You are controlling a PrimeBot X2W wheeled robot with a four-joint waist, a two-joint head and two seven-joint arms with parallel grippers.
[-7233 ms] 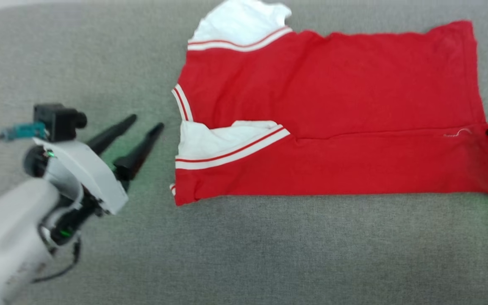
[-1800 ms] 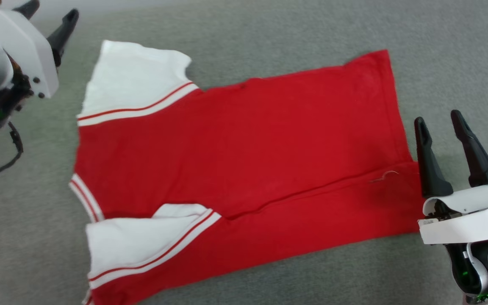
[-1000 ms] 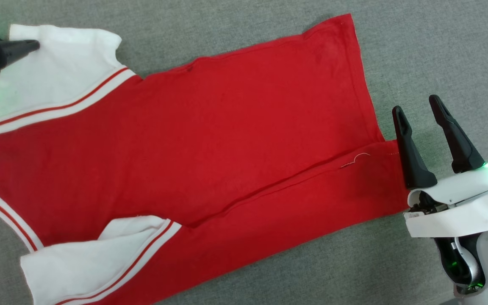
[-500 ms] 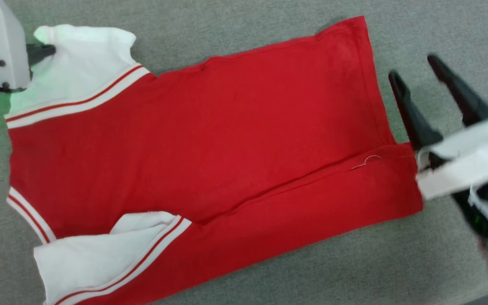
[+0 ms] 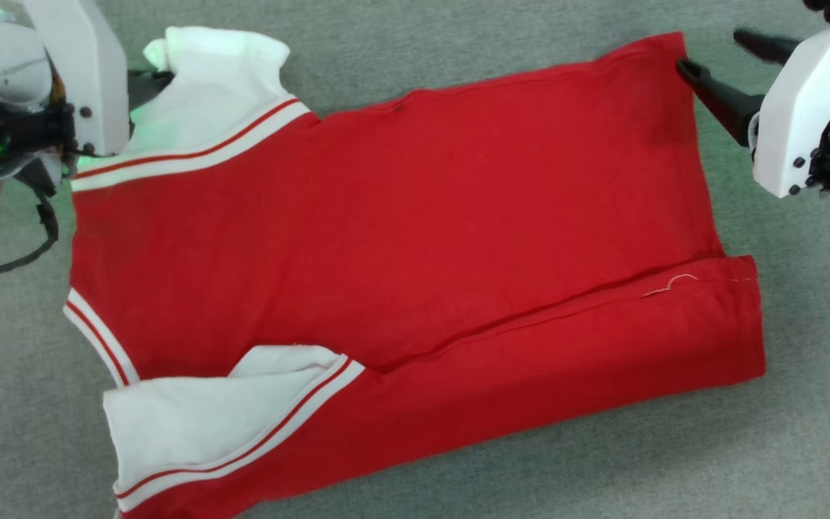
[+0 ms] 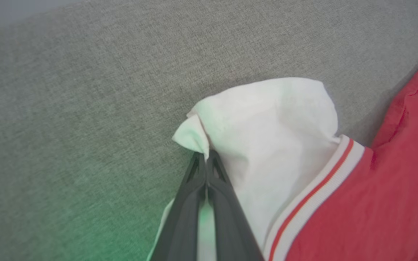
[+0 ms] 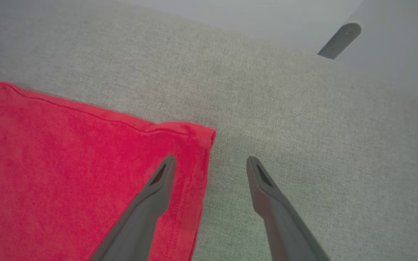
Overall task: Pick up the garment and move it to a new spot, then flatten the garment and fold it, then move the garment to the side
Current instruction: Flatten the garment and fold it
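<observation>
The garment (image 5: 415, 238), red with white sleeves and striped trim, lies partly folded on the grey cloth surface, its near long edge turned over onto the body. My left gripper (image 6: 205, 159) is shut on the tip of the far white sleeve (image 6: 267, 145), which puckers at the pinch; in the head view this gripper (image 5: 159, 76) sits at the top left. My right gripper (image 7: 210, 163) is open at the garment's far hem corner (image 7: 194, 139), one finger over the red cloth and the other over bare surface. In the head view it (image 5: 710, 54) is at the top right.
A grey cloth surface (image 5: 674, 461) spreads all round the garment. Beyond its far edge in the right wrist view is a pale floor with a grey leg (image 7: 339, 38).
My left gripper has shut on the far sleeve tip and bunched it. My right gripper has moved a short way along the hem to the far hem corner. The camera has shifted too.
</observation>
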